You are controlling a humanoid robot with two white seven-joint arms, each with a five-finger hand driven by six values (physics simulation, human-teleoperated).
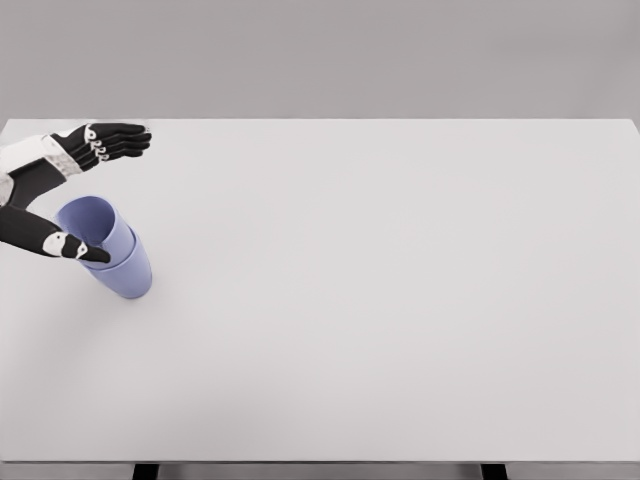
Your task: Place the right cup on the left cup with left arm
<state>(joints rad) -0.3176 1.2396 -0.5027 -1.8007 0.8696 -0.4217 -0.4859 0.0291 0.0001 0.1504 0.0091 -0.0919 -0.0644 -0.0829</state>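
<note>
Two light blue cups stand nested at the table's left side: the inner cup (90,218) sits straight inside the outer cup (133,275). My left hand (118,196) comes in from the left edge and is open. Its fingers (112,141) stretch out straight behind the cups, apart from them. The thumb (72,246) lies across the near side of the inner cup's rim. I cannot tell whether it touches the rim. My right arm is out of view.
The white table (400,300) spreads wide to the right of the cups. Its front edge runs along the bottom of the picture, and a grey wall stands behind its far edge.
</note>
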